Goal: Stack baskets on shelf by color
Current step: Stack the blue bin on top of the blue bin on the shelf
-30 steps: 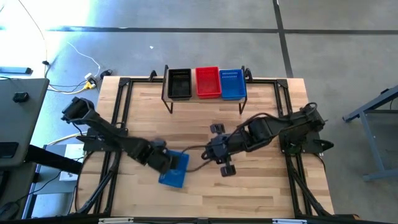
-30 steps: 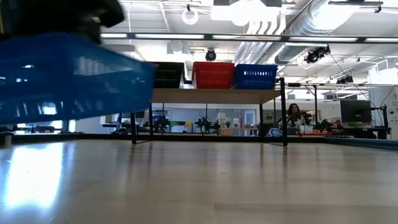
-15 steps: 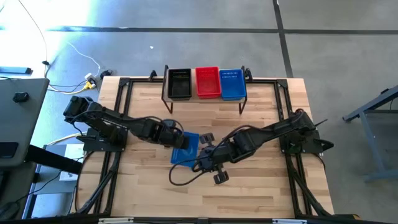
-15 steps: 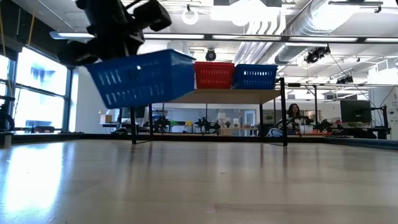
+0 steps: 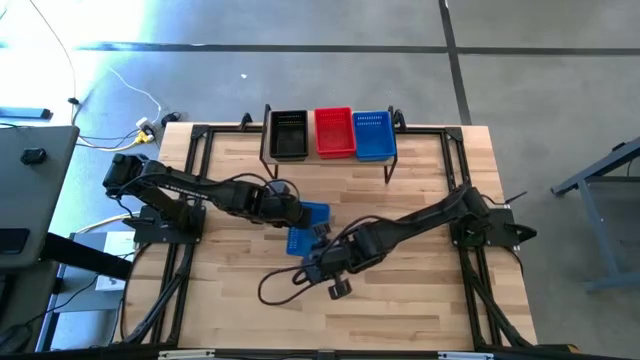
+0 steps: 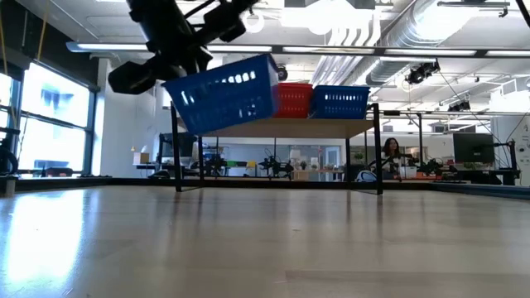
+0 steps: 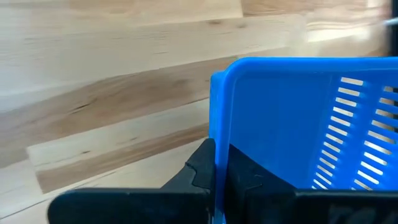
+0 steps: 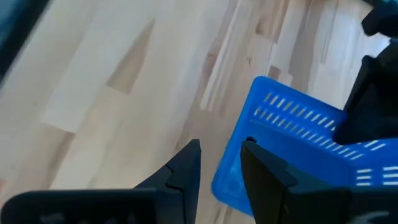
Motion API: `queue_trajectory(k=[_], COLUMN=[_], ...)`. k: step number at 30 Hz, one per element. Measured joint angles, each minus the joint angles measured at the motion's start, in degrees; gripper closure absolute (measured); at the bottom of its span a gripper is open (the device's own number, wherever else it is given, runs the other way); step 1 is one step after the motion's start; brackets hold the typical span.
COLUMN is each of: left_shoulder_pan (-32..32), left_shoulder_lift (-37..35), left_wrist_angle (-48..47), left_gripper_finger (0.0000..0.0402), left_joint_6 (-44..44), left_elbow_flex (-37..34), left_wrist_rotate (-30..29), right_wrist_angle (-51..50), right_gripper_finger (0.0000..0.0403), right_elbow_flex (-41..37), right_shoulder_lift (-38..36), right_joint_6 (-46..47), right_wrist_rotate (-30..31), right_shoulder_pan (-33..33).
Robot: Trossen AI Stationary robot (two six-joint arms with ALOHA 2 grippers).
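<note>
**Blue basket held up over the table by the left arm**

Wooden tabletop (image 5: 420, 300) from above: the left gripper (image 5: 293, 214) and right gripper (image 5: 318, 262) meet at one blue basket (image 5: 307, 228) mid-table. On the shelf (image 5: 329, 160) sit three baskets: black (image 5: 289, 134), red (image 5: 334, 132), blue (image 5: 373, 134)

From table height, the carried basket hangs tilted, clear of the surface

Left wrist view: fingers clamped on its rim

Right wrist view: fingers (image 8: 186, 165) apart, straddling its near edge; contact I cannot tell
</note>
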Motion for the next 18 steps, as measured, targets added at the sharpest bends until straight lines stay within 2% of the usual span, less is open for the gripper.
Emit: queue_trajectory(k=[14, 18], left_shoulder_pan=[0.79, 0.79], left_shoulder_lift=[0.00, 0.00], left_wrist_angle=[4.77, 5.30], left_gripper_finger=[0.0401, 0.0401], left_joint_6=[0.31, 0.28], left_elbow_flex=[0.00, 0.00], left_wrist_rotate=[2.27, 2.78], right_wrist_angle=[-1.20, -3.21], right_gripper_finger=[0.0302, 0.0302], right_elbow_flex=[0.00, 0.00], right_shoulder_lift=[2.62, 2.62], right_joint_6=[5.86, 7.85], right_wrist_rotate=[3.60, 2.00], right_shoulder_pan=[-1.28, -2.05])
